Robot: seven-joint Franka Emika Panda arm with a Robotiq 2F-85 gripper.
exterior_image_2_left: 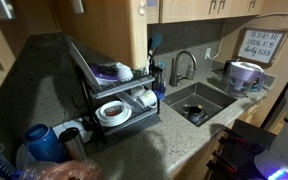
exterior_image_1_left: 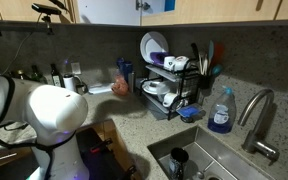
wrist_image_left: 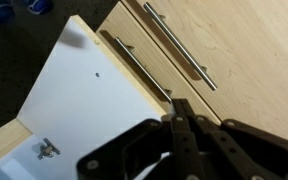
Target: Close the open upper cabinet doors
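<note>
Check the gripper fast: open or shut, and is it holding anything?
Gripper: shut, jaws together, holding nothing; tips beside a door handle.

- In an exterior view, the dish rack (exterior_image_1_left: 169, 88) stands on the counter (exterior_image_1_left: 122, 110) at mid-frame.
- The sink (exterior_image_1_left: 214, 160) lies lower right, with the faucet (exterior_image_1_left: 256, 115) behind it.
- The soap bottle (exterior_image_1_left: 221, 112) stands between rack and faucet.
- The upper cabinet doors (exterior_image_2_left: 189, 10) run along the frame top, above the sink.
- In the wrist view, the gripper (wrist_image_left: 179, 125) sits bottom centre, below two parallel bar handles (wrist_image_left: 179, 47).
</note>
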